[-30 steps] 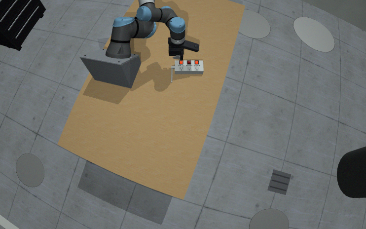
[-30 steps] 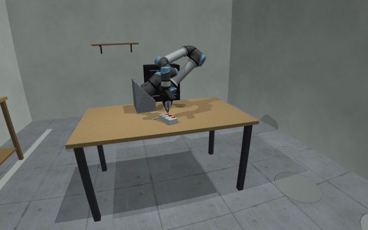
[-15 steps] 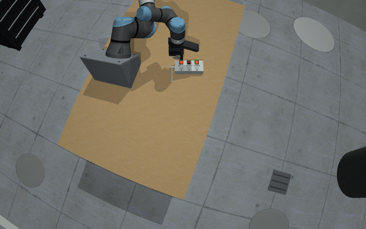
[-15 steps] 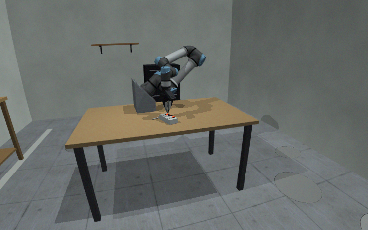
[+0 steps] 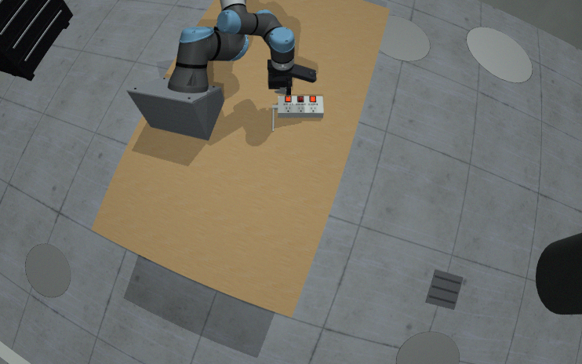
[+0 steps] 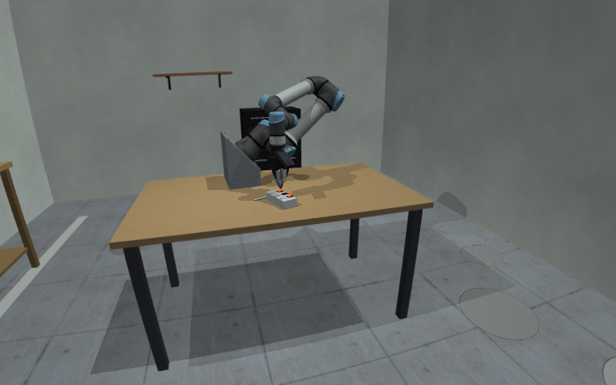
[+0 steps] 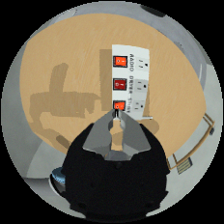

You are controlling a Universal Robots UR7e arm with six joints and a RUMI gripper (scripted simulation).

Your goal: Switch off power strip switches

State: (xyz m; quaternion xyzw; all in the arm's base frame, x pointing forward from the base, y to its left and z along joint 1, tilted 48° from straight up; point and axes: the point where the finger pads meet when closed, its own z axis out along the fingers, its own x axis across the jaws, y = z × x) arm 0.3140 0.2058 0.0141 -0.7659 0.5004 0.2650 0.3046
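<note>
The white power strip lies right way up on the wooden table, also seen in the side view and the wrist view. It has three rocker switches in a row. The RADIO switch glows bright red-orange. The middle DRYER switch looks darker and unlit. The STOVE switch glows bright. My gripper is shut and empty, pointing down, with its fingertips at the near edge of the STOVE switch. I cannot tell whether they touch it.
The strip's short cable and plug lie to its left. The arm's grey wedge base stands on the table further left. The table's right edge is a short way beyond the strip.
</note>
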